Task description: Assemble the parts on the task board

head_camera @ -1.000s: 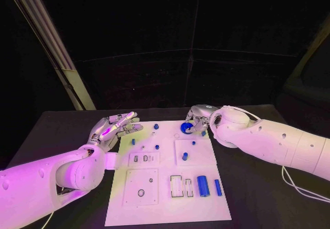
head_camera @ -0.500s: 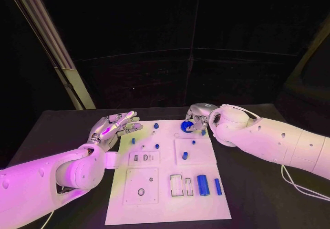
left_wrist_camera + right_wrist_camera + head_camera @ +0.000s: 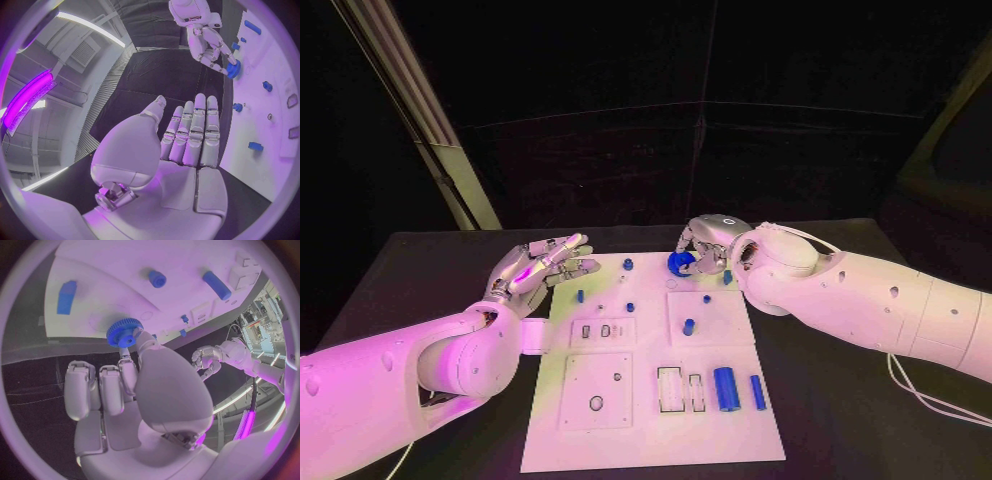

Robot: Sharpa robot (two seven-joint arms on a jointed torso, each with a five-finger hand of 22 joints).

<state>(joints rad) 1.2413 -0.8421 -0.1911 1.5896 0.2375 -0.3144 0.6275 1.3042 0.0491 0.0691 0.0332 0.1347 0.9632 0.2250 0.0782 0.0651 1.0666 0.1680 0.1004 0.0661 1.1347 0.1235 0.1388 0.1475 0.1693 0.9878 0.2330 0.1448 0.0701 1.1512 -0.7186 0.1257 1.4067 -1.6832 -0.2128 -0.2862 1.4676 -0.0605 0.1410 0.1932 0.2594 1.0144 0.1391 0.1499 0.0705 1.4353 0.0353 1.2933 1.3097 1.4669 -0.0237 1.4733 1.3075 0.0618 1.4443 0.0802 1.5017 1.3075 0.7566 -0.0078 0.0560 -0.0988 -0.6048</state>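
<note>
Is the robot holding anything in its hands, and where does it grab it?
The right hand pinches the round blue toothed gear by its rim. The left hand holds nothing.

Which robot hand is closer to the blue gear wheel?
The right hand. It pinches the blue gear at the far end of the task board. The left hand hovers open, off the board's left edge, apart from the gear.

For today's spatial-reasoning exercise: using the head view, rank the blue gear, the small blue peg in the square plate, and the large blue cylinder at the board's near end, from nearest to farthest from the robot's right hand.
1. Blue gear: held in the right hand at the board's far end.
2. Small blue peg: mid-board, in the square plate.
3. Large blue cylinder: at the task board's near end, farthest away.
</note>
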